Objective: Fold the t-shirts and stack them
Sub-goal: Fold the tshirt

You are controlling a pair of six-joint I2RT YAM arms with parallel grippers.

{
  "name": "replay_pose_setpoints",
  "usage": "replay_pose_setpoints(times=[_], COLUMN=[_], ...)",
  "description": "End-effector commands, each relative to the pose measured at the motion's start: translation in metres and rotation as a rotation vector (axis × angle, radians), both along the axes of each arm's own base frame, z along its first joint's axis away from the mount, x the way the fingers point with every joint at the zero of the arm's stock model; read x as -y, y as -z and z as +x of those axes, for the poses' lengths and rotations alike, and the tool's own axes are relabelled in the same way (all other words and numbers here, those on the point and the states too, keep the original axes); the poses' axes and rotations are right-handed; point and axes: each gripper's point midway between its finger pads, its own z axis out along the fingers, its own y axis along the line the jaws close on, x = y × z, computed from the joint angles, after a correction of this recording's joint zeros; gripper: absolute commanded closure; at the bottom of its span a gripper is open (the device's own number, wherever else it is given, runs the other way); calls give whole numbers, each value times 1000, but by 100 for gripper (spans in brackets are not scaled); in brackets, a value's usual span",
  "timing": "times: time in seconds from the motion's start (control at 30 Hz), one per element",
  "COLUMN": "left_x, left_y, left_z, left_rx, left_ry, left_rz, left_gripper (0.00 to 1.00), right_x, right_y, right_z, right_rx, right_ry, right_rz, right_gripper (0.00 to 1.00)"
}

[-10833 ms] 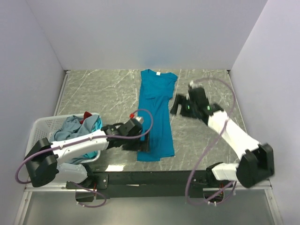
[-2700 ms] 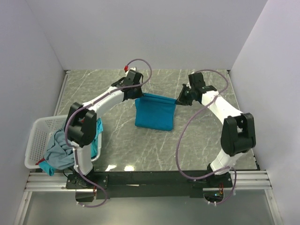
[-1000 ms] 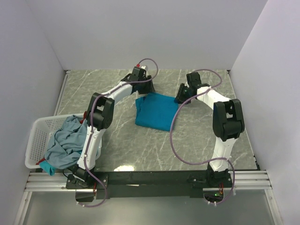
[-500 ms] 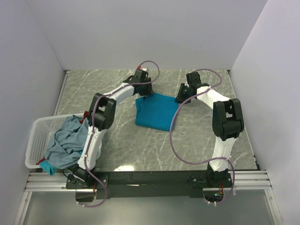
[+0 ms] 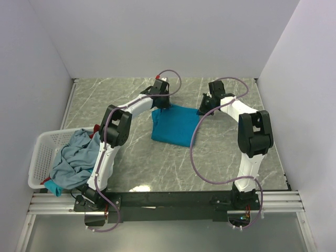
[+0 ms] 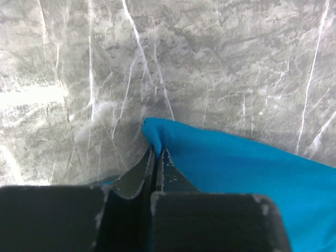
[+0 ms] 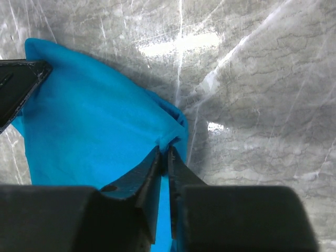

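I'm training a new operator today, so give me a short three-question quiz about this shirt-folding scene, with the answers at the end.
1. True or false: the left pincer hangs open above the folded teal-blue t-shirt.
2. Where does the grey-blue heap lie? A) in the white basket B) on the folded shirt C) in the right pincer
3. Fill in: the right pincer is shut on the ____.
Key: 1 false, it is shut on the shirt's corner; 2 A; 3 teal-blue t-shirt.
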Motion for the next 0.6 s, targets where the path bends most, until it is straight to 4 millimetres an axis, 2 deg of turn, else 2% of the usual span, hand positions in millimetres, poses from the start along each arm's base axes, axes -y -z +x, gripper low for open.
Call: replay_pose_setpoints(times=[0.0, 0.07, 0.1, 0.13, 0.17, 0.3, 0.47, 0.53, 0.57], left_x=[3, 2, 4, 1, -1, -12, -27, -31, -32], left_y=[-54, -61, -77, -73, -76, -94, -113, -111, -118], left_z=[3, 1, 1, -4, -8, -29, -41, -47, -49], left_rx=[92, 101, 130, 120, 122, 148, 183, 176, 184], left_ry=[-4, -6, -9, -13, -17, -36, -76, -82, -86], left_rz=[-35, -42, -64, -64, -70, -112, -112, -107, -115], left_gripper=[99, 99, 99, 99, 99, 99, 99, 99, 99], right_x=[-1, -3, -3, -4, -4, -11, -19, -21, -24], right_y=[-23, -28, -33, -35, -36, -44, -53, -57, -62], right_z=[16, 16, 15, 14, 13, 7, 0, -1, -2], right_rx=[68, 79, 91, 95, 97, 112, 130, 136, 147], right_ry=[-6, -10, -13, -18, -22, -49, -73, -77, -84], right_rz=[3, 4, 6, 8, 10, 26, 34, 40, 42], right_gripper=[86, 90, 91, 99, 100, 100, 100, 100, 100])
